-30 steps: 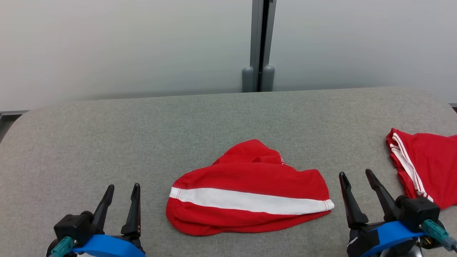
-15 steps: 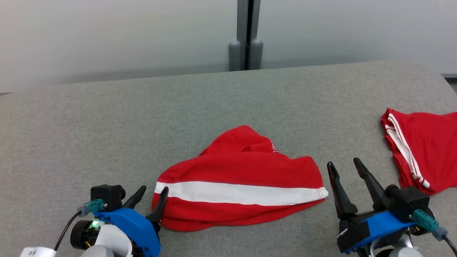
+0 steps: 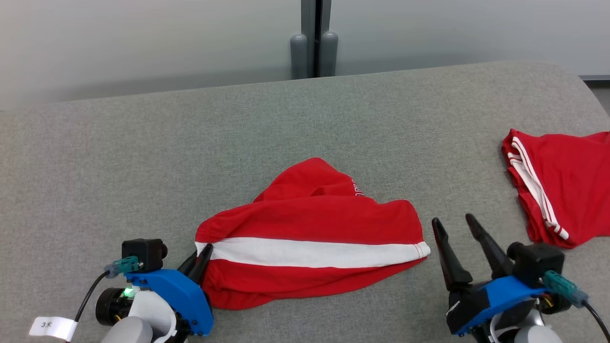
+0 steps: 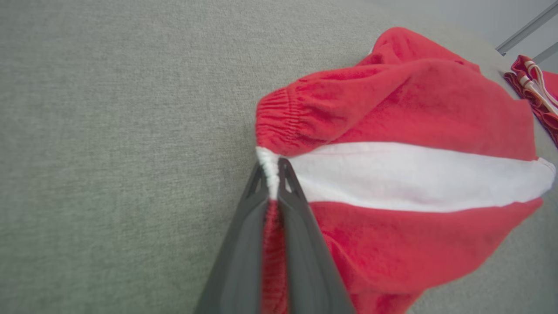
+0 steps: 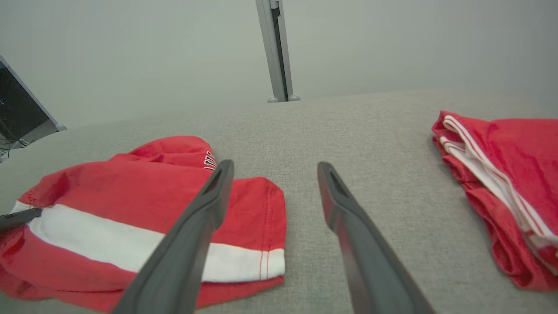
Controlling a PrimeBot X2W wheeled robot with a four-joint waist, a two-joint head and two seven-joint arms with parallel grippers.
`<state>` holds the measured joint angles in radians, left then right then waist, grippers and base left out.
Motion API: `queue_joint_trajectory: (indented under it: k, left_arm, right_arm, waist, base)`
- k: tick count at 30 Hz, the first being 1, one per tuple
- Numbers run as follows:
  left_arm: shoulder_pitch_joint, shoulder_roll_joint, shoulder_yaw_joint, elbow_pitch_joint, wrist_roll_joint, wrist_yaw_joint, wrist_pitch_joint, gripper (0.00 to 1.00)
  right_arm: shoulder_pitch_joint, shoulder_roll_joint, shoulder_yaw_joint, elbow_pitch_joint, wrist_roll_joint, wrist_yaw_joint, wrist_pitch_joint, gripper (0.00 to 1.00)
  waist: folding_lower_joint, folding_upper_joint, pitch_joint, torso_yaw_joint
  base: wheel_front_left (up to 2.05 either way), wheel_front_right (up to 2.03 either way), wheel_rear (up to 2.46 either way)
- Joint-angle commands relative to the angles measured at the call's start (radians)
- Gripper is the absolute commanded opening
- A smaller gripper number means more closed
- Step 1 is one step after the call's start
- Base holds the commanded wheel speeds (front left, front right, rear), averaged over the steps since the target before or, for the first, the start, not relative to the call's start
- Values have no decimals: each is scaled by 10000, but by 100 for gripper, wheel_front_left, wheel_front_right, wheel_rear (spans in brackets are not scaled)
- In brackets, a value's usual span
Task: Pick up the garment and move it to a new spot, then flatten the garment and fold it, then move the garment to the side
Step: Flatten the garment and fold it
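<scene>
Left wrist view: the left gripper (image 4: 272, 165) is pinched shut on the garment (image 4: 405, 113), at its gathered left edge where the white stripe ends. The garment spreads rightward across the grey padded surface (image 3: 143, 157). The right gripper (image 3: 452, 219) stands open just beside its right hem. Another red cloth (image 3: 572, 181) lies far right.
</scene>
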<state>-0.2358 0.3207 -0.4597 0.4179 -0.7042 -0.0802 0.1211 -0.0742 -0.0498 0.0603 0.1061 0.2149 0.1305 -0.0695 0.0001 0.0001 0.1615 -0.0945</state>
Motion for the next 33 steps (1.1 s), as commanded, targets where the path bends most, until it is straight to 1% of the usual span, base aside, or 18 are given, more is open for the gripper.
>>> queue_joint_trajectory:
  k: [1, 6, 12, 18, 24, 25, 26, 27, 28, 29, 33]
  left_arm:
    - [-183, -7, 10, 55, 36, -42, -96, 0]
    - [-112, -143, -82, 181, 24, -74, -321, 0]
    - [-252, -275, -223, 356, -3, -166, -498, 0]
    - [-383, -284, -298, 528, -30, -230, -636, 0]
    - [-457, -284, -383, 670, -78, -292, -728, 0]
    - [-473, -284, -401, 688, -66, -307, -733, 0]
    - [-490, -286, -428, 708, -66, -318, -745, 0]
    - [-502, -287, -451, 725, -80, -322, -759, 0]
    - [-508, -286, -474, 743, -92, -327, -772, 0]
    - [-509, -285, -495, 757, -99, -338, -788, 0]
    - [-467, -277, -514, 745, -109, -355, -965, 0]
  right_arm:
    - [35, -13, -15, 137, 120, 6, 335, 100]
    - [135, -14, -220, 602, 449, 6, 1522, 100]
    - [11, -16, -176, 1201, 778, 6, 2295, 100]
    - [-262, -14, -8, 1610, 912, 6, 2330, 100]
    - [-711, -14, 344, 2284, 1007, 6, 2262, 100]
    - [-775, -16, 380, 2385, 1024, 6, 2250, 91]
    - [-825, -14, 407, 2498, 1045, 6, 2233, 75]
    - [-869, -14, 418, 2579, 1053, 6, 2196, 42]
    - [-911, -14, 430, 2653, 1054, 6, 2178, 15]
    - [-964, -14, 436, 2685, 1040, 6, 2101, 0]
    - [-1111, -19, 340, 2678, 917, 6, 1827, 0]
  waist:
    - [-1, -1, -3, -5]
    - [-1, -1, 17, 31]
    - [-1, -1, 72, 190]
    - [-1, -1, 137, 278]
    - [-1, -1, 180, 325]
    - [-1, -1, 179, 332]
    - [-1, -1, 176, 340]
    - [-1, -1, 169, 348]
    - [-1, -1, 158, 355]
    - [-1, -1, 144, 361]
    - [-1, -1, 41, 354]
  base:
    - [0, 0, 0]
    - [0, 0, 0]
    - [0, 0, 0]
    - [0, 0, 0]
    - [0, 0, 0]
    - [0, 0, 0]
    - [0, 0, 0]
    - [0, 0, 0]
    - [0, 0, 0]
    - [0, 0, 0]
    - [0, 0, 0]
